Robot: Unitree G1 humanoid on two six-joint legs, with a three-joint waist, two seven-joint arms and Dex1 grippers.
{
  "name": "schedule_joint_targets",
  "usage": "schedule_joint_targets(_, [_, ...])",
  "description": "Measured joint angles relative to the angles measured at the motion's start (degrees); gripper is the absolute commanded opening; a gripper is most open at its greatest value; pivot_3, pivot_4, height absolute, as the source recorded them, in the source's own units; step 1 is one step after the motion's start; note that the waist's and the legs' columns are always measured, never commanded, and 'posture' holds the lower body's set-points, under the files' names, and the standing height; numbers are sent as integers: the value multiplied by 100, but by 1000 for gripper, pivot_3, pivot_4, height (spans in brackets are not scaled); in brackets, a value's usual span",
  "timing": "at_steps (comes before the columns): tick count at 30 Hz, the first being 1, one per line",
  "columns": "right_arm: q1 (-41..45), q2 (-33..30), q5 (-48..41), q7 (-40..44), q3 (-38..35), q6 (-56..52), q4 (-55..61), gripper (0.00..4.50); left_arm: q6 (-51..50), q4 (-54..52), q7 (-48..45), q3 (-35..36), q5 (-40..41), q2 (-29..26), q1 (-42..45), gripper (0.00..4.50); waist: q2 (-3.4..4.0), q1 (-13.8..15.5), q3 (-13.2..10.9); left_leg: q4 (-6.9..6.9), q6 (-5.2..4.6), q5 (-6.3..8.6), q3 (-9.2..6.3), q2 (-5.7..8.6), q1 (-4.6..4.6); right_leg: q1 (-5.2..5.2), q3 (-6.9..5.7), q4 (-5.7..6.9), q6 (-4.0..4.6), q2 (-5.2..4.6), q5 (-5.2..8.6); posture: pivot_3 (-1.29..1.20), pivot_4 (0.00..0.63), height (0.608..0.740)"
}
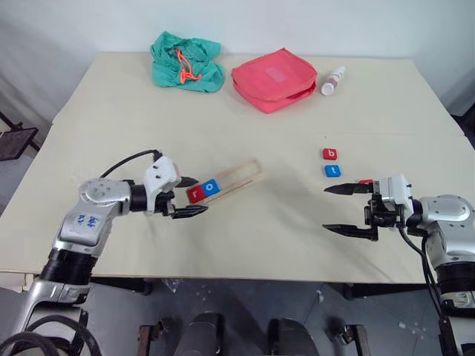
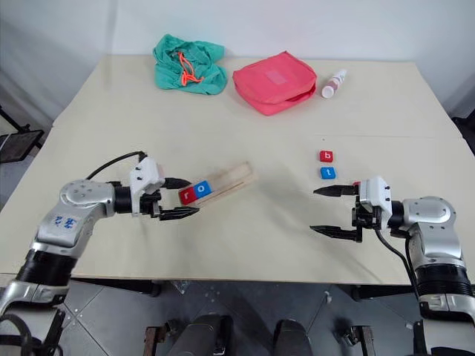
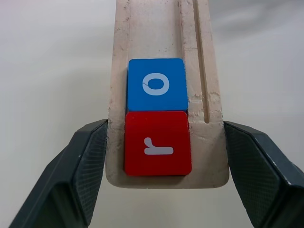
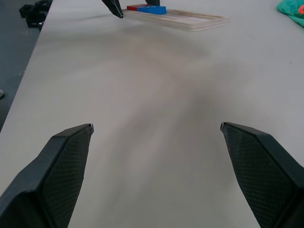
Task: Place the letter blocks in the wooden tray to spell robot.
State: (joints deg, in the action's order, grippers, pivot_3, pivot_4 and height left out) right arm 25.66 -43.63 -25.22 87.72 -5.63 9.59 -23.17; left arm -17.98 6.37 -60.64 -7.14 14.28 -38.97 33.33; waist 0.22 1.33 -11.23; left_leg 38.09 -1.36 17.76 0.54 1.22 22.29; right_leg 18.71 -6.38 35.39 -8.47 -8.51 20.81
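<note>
Left eye view: wooden tray (image 1: 236, 178) lies slanted near the tabletop (image 1: 245, 96) centre, a red r block (image 1: 196, 193) and blue o block (image 1: 211, 187) seated at its near-left end; the left gripper (image 1: 190, 197) straddles that end.
Loose blocks: red b block (image 1: 330, 154) and blue t block (image 1: 332, 170) sit at the right, well apart from the tray; a sliver of red (image 1: 365, 182) peeks out by the right gripper (image 1: 346, 209), too hidden to read.
Clutter: red pouch (image 1: 273, 78), green cloth (image 1: 185, 61) and a small bottle (image 1: 332, 81) along the far edge.
Left wrist view: fingers (image 3: 85, 161) flank the tray end, spread to its width; touching or gripping, I can't tell.
Right wrist view: right gripper wide open over bare tabletop, holding nothing.
Doing it well: b goes next, I'd say; steady the tray, set b flat against the o, letter the same way up.
</note>
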Motion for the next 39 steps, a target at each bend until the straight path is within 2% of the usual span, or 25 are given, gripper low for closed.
schedule_joint_targets(6, [-439, -21, -7, -53, -156, 10, 160, 4500, 67, 489, -344, -660, -370, 342, 568, 3385, -3, 10, -2, 2, -1, 0, -1, 1, 6, 1, -9, 1, 0, -1, 0, 0, 150, 740])
schedule_joint_targets(12, [-1134, -49, -83, -336, -379, -116, 829, 4500, 128, 853, -537, -1161, -729, 959, 1250, 3385, -6, 22, -4, 7, -4, 0, -3, 4, 12, 0, -14, 1, 0, -2, 0, 0, 150, 740])
schedule_joint_targets(19, [-1772, -60, -181, -681, -643, -288, 1432, 4500, 173, 1035, -774, -1412, -928, 1190, 1327, 3385, -7, 12, -4, 6, -3, 0, -2, -1, 9, 2, -17, 2, -1, 0, 0, 0, 150, 740])
schedule_joint_targets(31, [-2137, -60, -213, -969, -839, -453, 1853, 4500, -268, 917, -769, -1574, -1215, 1346, 1342, 3385, -9, 21, -5, 9, -5, 0, -5, 1, 10, -1, -16, 1, 0, -2, 0, 0, 150, 740])
schedule_joint_targets(34, [-2140, -60, -213, -972, -839, -461, 1851, 4500, -398, 726, -746, -1584, -1232, 1350, 1336, 4437, -9, 23, -5, 9, -5, 0, -6, 2, 10, -2, -16, 1, -1, -3, 0, 0, 150, 740])
schedule_joint_targets(39, [-2028, -64, -211, -973, -839, -461, 1832, 4500, -670, 524, -543, -1584, -1254, 1376, 1309, 4490, -9, 22, -5, 10, -5, 0, -7, 2, 10, -2, -16, 1, -1, -2, 0, 0, 150, 740])
